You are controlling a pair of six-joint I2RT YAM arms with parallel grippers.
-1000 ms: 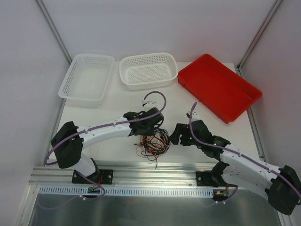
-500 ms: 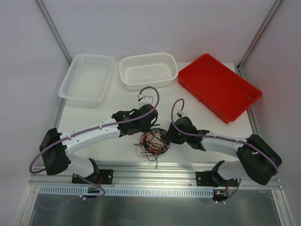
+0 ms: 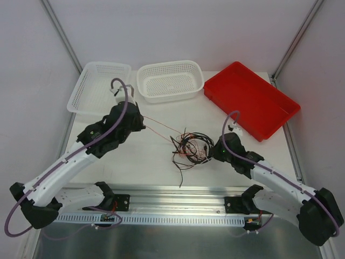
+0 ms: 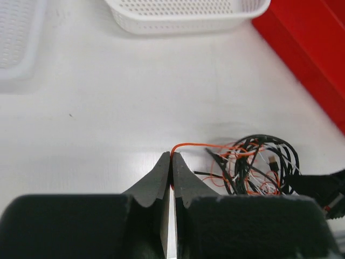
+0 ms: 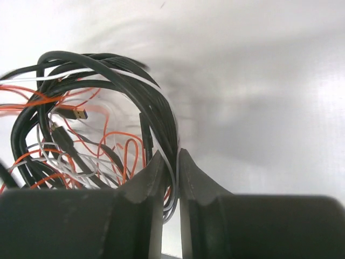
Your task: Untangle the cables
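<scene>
The cables (image 3: 190, 145) lie as a tangle of black, white and red-orange wires on the white table, between the two arms. My left gripper (image 3: 143, 120) is shut on one red-orange wire (image 3: 161, 127), which stretches taut from its tips to the tangle. In the left wrist view the wire (image 4: 199, 144) leaves the pinched fingertips (image 4: 171, 156) and runs right into the bundle (image 4: 259, 167). My right gripper (image 3: 213, 153) sits at the tangle's right edge. Its jaws (image 5: 171, 157) are closed on several black and white cords (image 5: 156, 124) of the bundle.
Two white perforated baskets (image 3: 99, 89) (image 3: 170, 80) stand at the back of the table. A red tray (image 3: 250, 100) lies at the back right. The aluminium rail (image 3: 172, 191) runs along the near edge.
The left arm has swung back and left, drawing the red-orange wire out of the tangle. The right gripper has closed on the bundle's cords and shifted right; the tangle has spread and moved with it.
</scene>
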